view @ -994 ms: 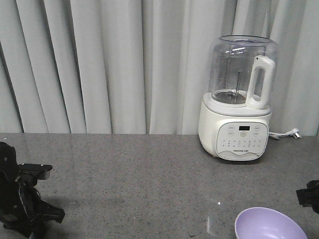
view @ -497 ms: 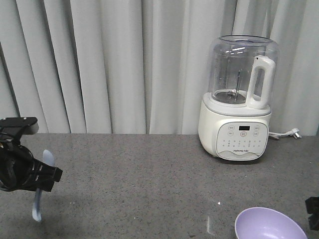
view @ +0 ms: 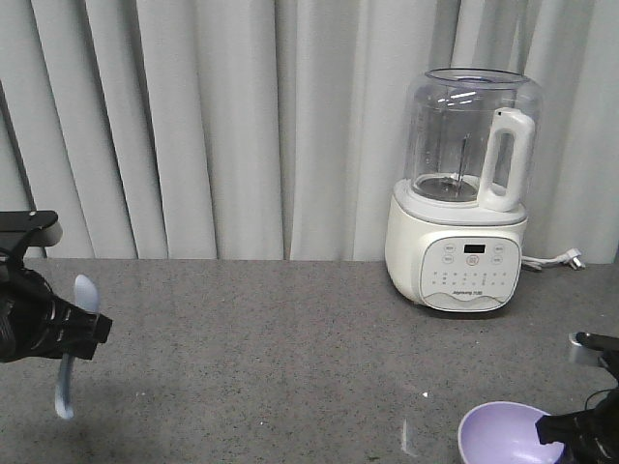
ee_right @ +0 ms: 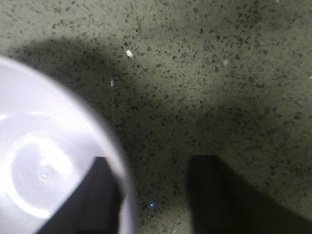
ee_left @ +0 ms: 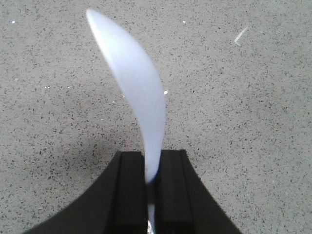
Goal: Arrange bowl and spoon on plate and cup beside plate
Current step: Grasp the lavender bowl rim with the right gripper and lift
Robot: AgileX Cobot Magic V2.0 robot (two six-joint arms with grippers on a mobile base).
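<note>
The pale blue-white spoon (view: 66, 372) hangs above the grey counter at the far left, with my left gripper (view: 82, 333) shut on its handle. In the left wrist view the spoon (ee_left: 139, 92) sticks out past the left gripper (ee_left: 152, 161), scoop away from it. The lavender bowl (view: 503, 435) sits at the front right edge of the exterior view. My right gripper (view: 580, 430) is open at its right side. In the right wrist view the right gripper (ee_right: 155, 163) straddles the rim of the bowl (ee_right: 44, 165), one finger inside, one outside. Plate and cup are out of view.
A white blender (view: 464, 193) with a clear jug stands at the back right of the counter (view: 290, 358), its cable plug (view: 571, 258) lying beside it. Grey curtains (view: 213, 126) hang behind the counter.
My left gripper has risen from the counter with the spoon in it. The right gripper has moved in from the right edge to the bowl's rim.
</note>
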